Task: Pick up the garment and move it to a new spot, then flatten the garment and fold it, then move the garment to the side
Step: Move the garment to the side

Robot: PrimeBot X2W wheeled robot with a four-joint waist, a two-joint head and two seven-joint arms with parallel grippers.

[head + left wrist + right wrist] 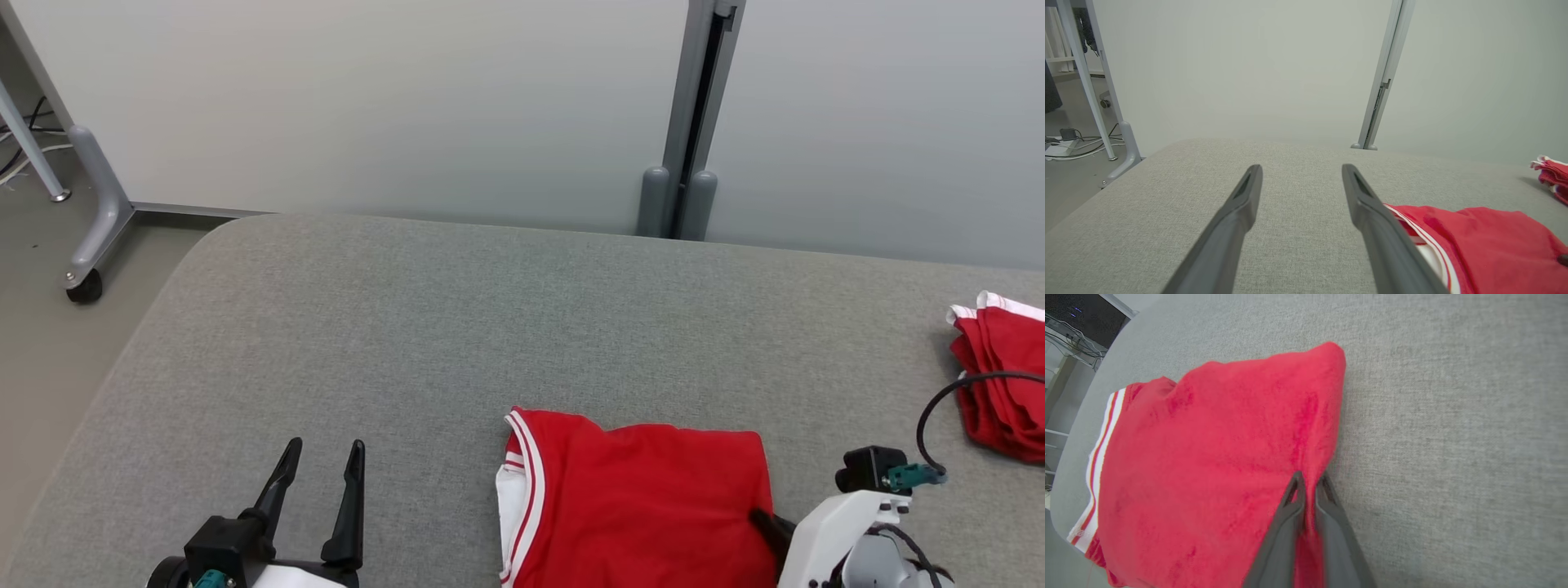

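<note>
One folded red white-trimmed fabric garment (1208, 457), edge pinched by right end effector (1309, 477); left end effector (324, 449) wide. Likely step: move aside; lift first.

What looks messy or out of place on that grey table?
Not much. The folded red shirt lies fairly neat, though the right hand pinches its edge up into a ridge. A second red garment sits bunched in loose layers at the far right edge of the table.
</note>
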